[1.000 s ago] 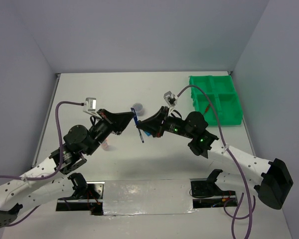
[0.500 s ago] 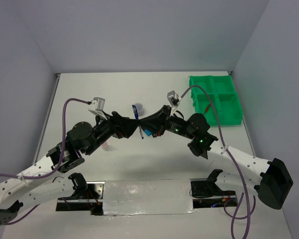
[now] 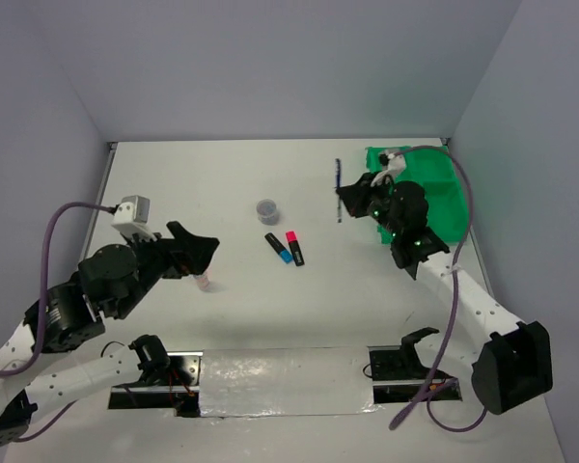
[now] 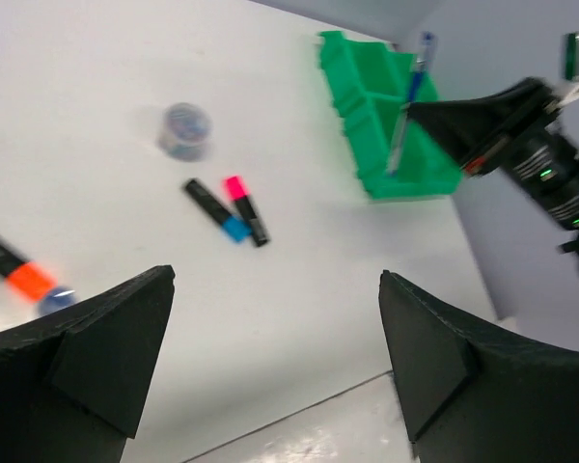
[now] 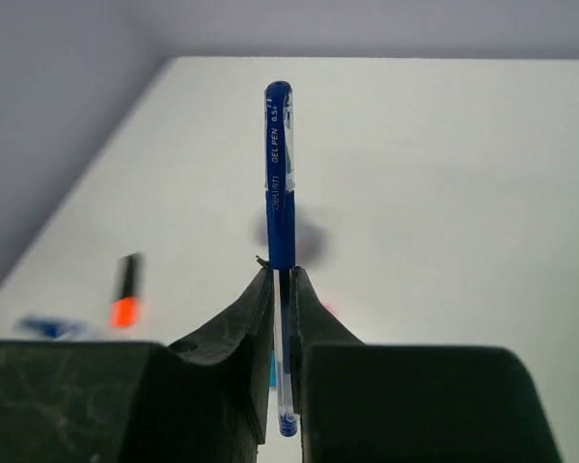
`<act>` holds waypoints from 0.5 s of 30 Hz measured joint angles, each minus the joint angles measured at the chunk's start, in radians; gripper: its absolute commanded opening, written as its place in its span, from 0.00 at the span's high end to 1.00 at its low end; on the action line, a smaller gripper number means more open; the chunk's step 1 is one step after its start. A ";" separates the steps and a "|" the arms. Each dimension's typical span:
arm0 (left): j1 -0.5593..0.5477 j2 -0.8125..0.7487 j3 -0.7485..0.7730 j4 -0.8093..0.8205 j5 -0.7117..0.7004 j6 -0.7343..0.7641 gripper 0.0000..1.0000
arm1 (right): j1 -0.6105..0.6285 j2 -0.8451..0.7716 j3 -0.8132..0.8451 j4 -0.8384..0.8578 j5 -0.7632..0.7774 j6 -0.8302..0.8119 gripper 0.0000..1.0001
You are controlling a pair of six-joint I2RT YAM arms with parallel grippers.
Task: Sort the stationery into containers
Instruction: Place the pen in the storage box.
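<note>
Bright green tray [image 3: 442,214] — deep blue pen [image 5: 279,193] with white lettering — black blue-ended highlighter [image 3: 279,247], black pink-ended highlighter [image 3: 295,248], grey pot [image 3: 266,207], white table [image 3: 203,183]

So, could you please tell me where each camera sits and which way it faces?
Top external: above and behind the bases, looking down at the table; both arms, left gripper and right gripper show.
Left wrist: faces across toward the green tray; its own open fingers frame the bottom.
Right wrist: looks along its own fingers, shut on the blue pen.
Shared: all three show that pen.
</note>
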 measured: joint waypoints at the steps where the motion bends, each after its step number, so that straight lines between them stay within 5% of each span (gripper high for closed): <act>1: 0.000 -0.014 0.009 -0.045 -0.024 0.003 0.01 | -0.053 0.010 0.019 -0.054 0.042 -0.020 1.00; 7: 0.000 -0.136 -0.097 -0.193 -0.084 0.036 0.01 | -0.313 0.121 0.139 -0.319 0.297 -0.030 1.00; 15: 0.000 -0.198 -0.158 -0.218 -0.063 0.089 0.01 | -0.416 0.341 0.286 -0.491 0.449 -0.013 0.99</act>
